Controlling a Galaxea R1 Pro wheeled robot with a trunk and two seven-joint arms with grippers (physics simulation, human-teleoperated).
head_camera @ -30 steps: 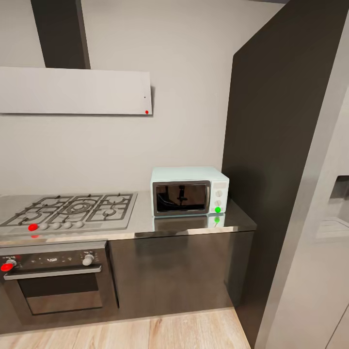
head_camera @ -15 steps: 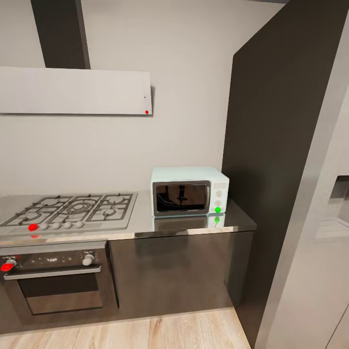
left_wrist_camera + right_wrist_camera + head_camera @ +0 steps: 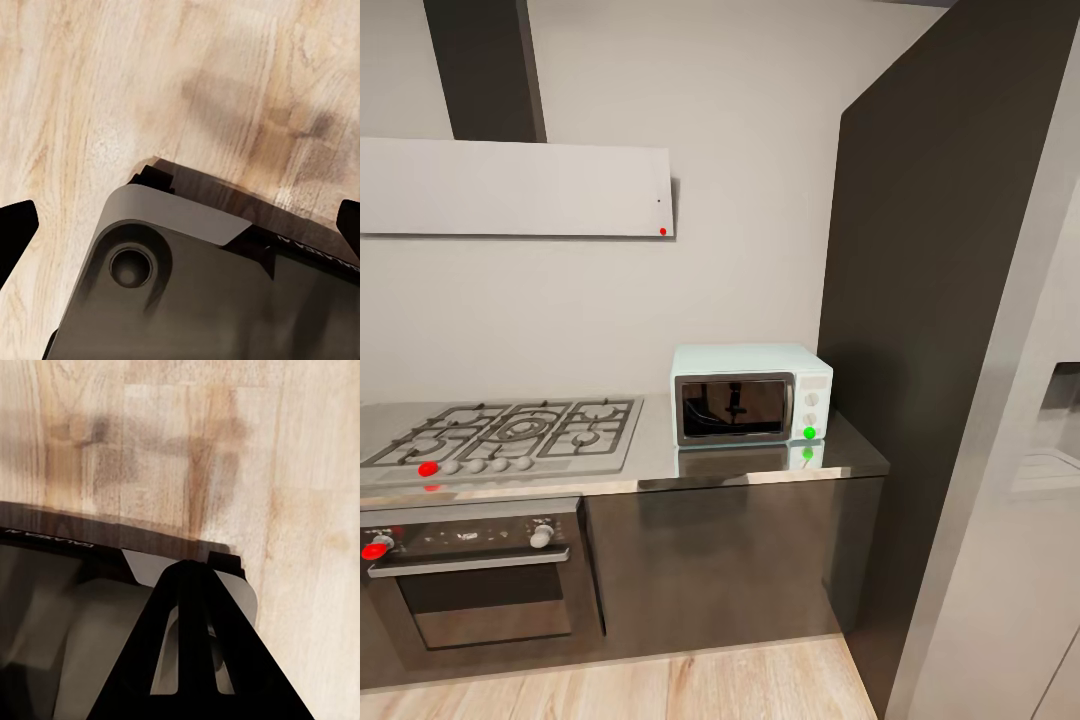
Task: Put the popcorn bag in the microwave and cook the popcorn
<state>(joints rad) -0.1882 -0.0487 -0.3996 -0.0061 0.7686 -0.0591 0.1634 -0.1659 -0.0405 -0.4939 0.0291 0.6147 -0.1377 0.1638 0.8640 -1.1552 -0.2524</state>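
Head view faces countertop (image 3: 760, 462) from nearby, angled down; both wrist views aim down at wooden floor (image 3: 112, 90).

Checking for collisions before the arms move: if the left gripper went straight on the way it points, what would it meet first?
Probably the robot's own dark base, which lies directly ahead between the spread fingertips; beyond its edge is the wooden floor. How near the base is cannot be judged.

I can read almost nothing here. On my base (image 3: 315, 251), seen from my left wrist, a short line of pale lettering runs along the dark edge; the same line shows on the base from my right wrist, too small to make out — perhaps the maker's name.
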